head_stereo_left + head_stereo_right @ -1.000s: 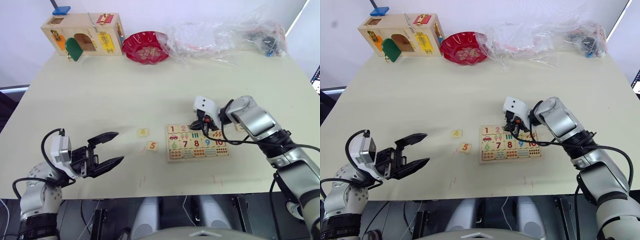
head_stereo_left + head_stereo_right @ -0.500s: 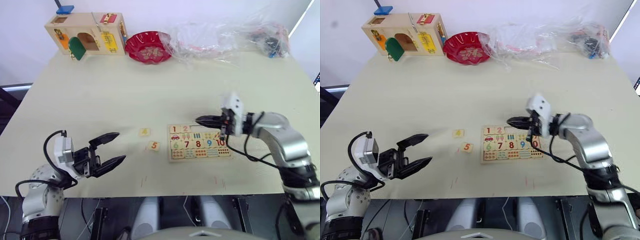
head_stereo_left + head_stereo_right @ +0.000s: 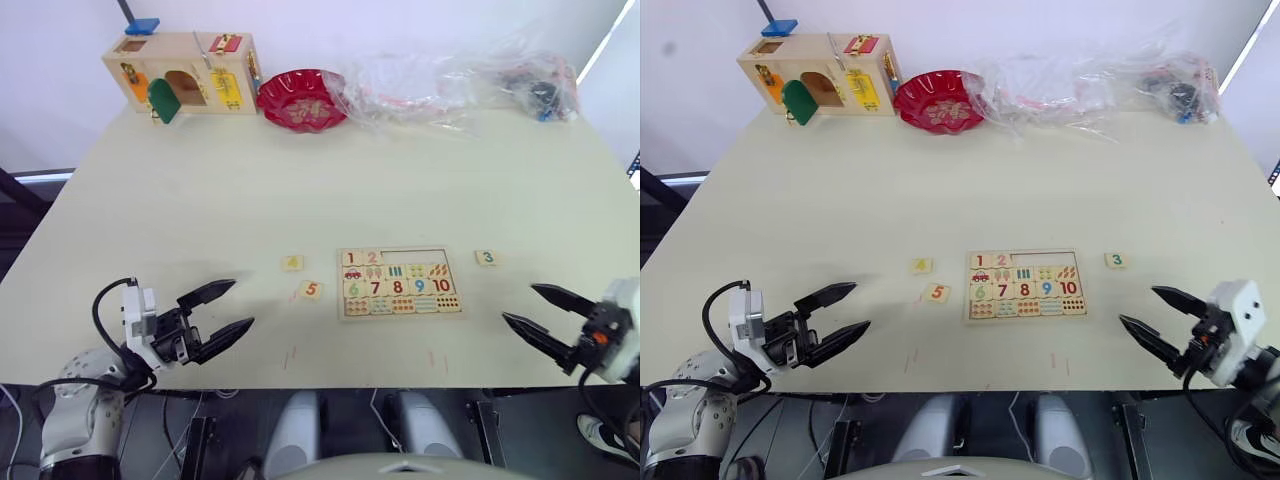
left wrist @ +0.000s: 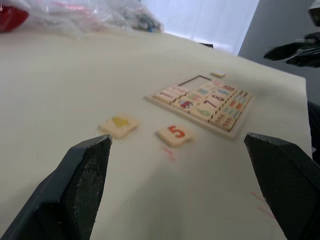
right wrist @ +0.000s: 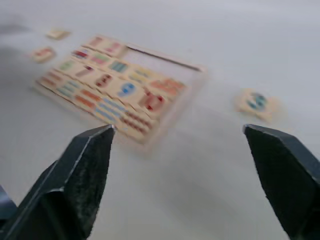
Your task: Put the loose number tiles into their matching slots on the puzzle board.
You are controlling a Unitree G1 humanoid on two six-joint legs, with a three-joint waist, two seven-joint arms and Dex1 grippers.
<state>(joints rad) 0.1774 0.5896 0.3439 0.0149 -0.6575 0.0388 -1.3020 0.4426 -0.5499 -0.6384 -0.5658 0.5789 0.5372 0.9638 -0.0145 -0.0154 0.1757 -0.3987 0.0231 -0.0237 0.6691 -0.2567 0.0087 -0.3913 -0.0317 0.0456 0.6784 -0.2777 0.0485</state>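
The puzzle board [image 3: 440, 303] lies flat at the table's middle front. Tiles 1 [image 3: 351, 258] and 2 [image 3: 372, 257] sit in its top row; the three slots [image 3: 415, 256] to their right are bare. A loose tile 4 [image 3: 292, 263] and tile 5 [image 3: 311, 290] lie just left of the board. Tile 3 [image 3: 486, 257] lies to the board's right. My left gripper [image 3: 238, 305] hovers open at the front left, pointing at tiles 4 and 5. Near the front right edge my right gripper [image 3: 520, 303] is open and holds nothing.
A wooden latch box [image 3: 185, 75] stands at the far left. Beside it are a red bowl [image 3: 300, 97] and crumpled clear plastic bags [image 3: 450, 75] along the back edge. The table's front edge [image 3: 400, 385] runs just below both grippers.
My right gripper left the board's top row, swung back to the front right edge and opened. The left gripper has stayed open in place. The camera tilted slightly.
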